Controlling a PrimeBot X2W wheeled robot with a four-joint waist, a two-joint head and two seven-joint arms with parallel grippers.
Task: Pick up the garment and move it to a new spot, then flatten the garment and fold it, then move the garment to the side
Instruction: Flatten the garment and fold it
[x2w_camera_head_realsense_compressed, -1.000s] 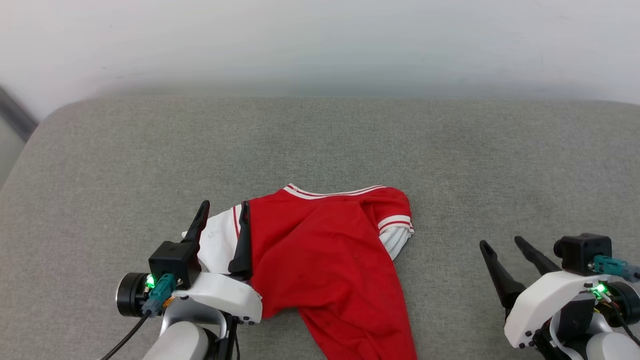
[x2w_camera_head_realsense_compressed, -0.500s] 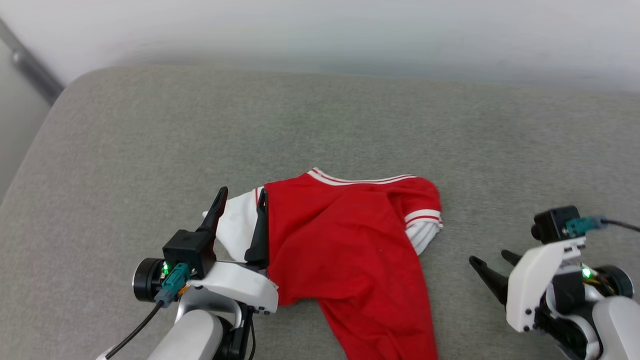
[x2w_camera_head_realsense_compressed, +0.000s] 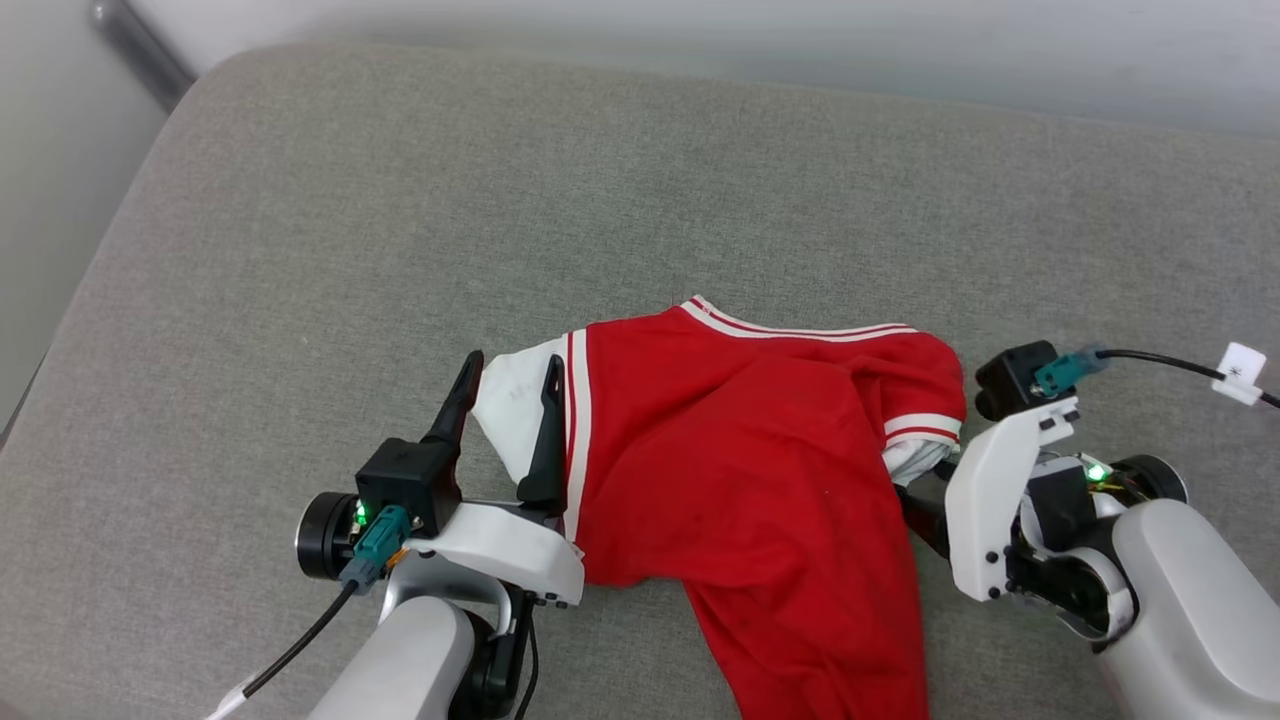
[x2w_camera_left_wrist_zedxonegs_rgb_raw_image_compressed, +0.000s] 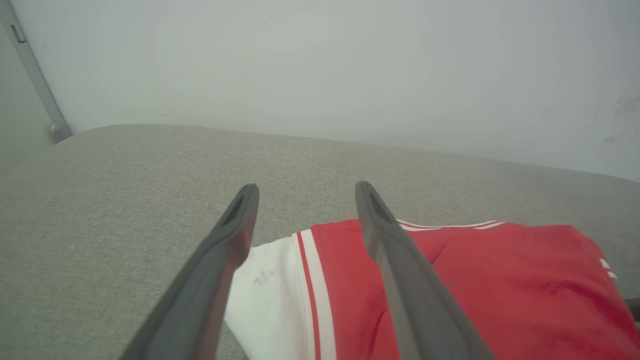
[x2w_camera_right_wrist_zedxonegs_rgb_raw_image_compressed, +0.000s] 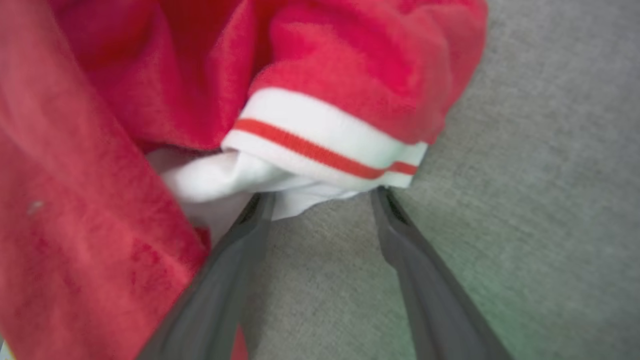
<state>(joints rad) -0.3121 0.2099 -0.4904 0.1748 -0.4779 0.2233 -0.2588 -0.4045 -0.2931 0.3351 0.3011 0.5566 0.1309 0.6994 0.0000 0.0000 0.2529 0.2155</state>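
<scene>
The garment (x2w_camera_head_realsense_compressed: 740, 470), a red shirt with white sleeves and striped trim, lies crumpled on the grey cushion (x2w_camera_head_realsense_compressed: 400, 200), its print hidden. My left gripper (x2w_camera_head_realsense_compressed: 512, 362) is open, its fingers straddling the white left sleeve (x2w_camera_head_realsense_compressed: 510, 400) without pinching it. In the left wrist view the left gripper (x2w_camera_left_wrist_zedxonegs_rgb_raw_image_compressed: 306, 192) stands wide over that sleeve (x2w_camera_left_wrist_zedxonegs_rgb_raw_image_compressed: 270, 295) and the garment (x2w_camera_left_wrist_zedxonegs_rgb_raw_image_compressed: 500, 280). My right gripper (x2w_camera_right_wrist_zedxonegs_rgb_raw_image_compressed: 322, 196) is open, its fingertips at the edge of the striped right cuff (x2w_camera_right_wrist_zedxonegs_rgb_raw_image_compressed: 320, 150). In the head view the right gripper (x2w_camera_head_realsense_compressed: 912, 495) is mostly hidden behind its white wrist housing.
The cushion's rounded left edge (x2w_camera_head_realsense_compressed: 90, 300) drops off beside a grey metal rail (x2w_camera_head_realsense_compressed: 140, 45). A pale wall (x2w_camera_left_wrist_zedxonegs_rgb_raw_image_compressed: 320, 65) rises behind the cushion. A black cable with a white tag (x2w_camera_head_realsense_compressed: 1240, 372) trails from the right wrist. Bare cushion lies beyond the garment.
The head camera has tilted and turned, shifting the whole picture. My right gripper has swung left from bare cushion to the garment's right cuff. The left gripper still straddles the white sleeve.
</scene>
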